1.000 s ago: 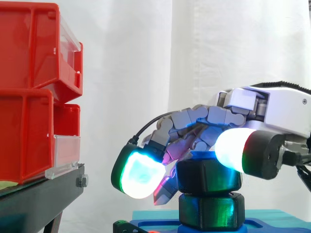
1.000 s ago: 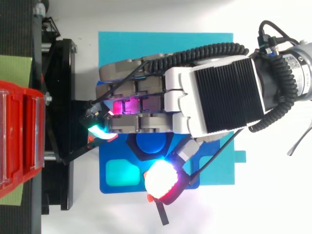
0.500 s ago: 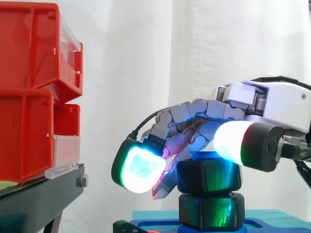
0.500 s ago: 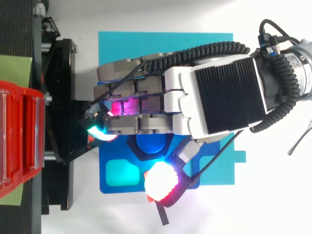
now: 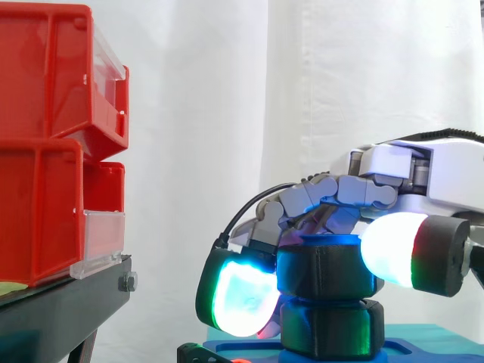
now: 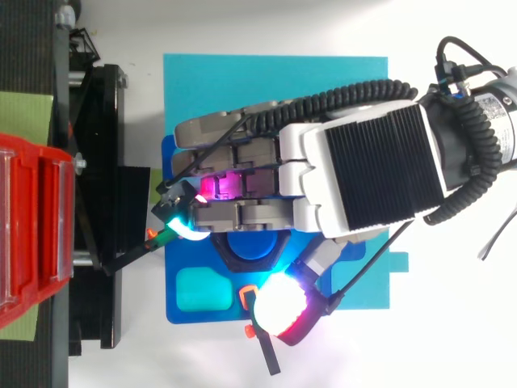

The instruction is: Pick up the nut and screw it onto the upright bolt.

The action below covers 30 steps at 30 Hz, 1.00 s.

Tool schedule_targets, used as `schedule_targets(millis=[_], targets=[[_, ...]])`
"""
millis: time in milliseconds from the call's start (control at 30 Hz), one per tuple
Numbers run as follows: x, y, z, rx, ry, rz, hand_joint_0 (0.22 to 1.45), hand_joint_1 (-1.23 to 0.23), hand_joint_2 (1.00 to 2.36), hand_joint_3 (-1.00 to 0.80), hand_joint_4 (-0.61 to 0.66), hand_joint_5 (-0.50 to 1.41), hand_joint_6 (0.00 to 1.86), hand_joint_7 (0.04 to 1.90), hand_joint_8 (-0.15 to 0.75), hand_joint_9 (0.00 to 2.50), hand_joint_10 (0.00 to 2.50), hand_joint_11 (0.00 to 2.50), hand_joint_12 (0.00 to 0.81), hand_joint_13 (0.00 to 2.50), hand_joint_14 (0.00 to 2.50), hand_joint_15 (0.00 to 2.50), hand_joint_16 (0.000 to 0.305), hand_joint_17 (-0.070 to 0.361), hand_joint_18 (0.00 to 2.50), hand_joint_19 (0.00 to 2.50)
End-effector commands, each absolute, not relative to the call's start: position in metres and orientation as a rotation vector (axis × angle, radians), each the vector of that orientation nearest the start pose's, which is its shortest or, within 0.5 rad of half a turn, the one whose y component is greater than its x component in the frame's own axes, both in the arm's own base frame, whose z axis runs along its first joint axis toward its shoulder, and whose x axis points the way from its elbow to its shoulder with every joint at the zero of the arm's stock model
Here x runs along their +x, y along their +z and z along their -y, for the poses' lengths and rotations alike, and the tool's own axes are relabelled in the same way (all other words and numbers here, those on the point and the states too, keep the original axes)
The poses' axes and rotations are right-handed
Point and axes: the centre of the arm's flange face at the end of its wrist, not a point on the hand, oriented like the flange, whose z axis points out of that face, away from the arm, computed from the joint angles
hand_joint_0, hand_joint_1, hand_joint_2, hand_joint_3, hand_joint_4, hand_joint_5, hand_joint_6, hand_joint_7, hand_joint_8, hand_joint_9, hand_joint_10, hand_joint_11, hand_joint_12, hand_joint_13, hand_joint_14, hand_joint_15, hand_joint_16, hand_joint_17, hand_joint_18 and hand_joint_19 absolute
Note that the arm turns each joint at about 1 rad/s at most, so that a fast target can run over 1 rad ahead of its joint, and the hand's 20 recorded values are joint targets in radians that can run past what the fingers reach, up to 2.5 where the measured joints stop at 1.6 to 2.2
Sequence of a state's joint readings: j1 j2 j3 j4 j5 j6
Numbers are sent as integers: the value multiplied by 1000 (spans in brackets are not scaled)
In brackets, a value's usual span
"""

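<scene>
A white curtain [image 5: 302, 76] hung in soft folds across the rear, evenly lit. At the left, two red bins [image 5: 38, 91] were stacked on a black stand [image 5: 60, 310], each with a clear front panel [image 5: 102, 242]. From above, the surface [image 6: 452, 323] beneath was white, with a cyan mat on it. A green sheet [image 6: 20, 117] lay on the stand beside the bins.

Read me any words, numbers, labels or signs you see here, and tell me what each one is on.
No text can be read.
The clear label holders on the red bins show no lettering.
The nut, the blue base and the hand carry no legible print.
</scene>
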<state>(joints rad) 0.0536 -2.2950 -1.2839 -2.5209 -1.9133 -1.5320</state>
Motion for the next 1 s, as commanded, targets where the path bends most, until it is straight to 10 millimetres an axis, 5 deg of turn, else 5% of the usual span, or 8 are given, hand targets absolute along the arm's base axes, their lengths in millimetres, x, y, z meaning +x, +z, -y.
schedule_targets(millis=[0,967], targets=[[751,233,61,-294,314,-1378,483,-109,1000,-500,243,-50,504,890,231,1056,0,0,220,756,0,0,35,78,439,124],[754,242,74,-271,316,-1356,489,-138,1000,-500,257,-44,504,958,236,1053,0,0,216,765,0,0,35,78,478,121]])
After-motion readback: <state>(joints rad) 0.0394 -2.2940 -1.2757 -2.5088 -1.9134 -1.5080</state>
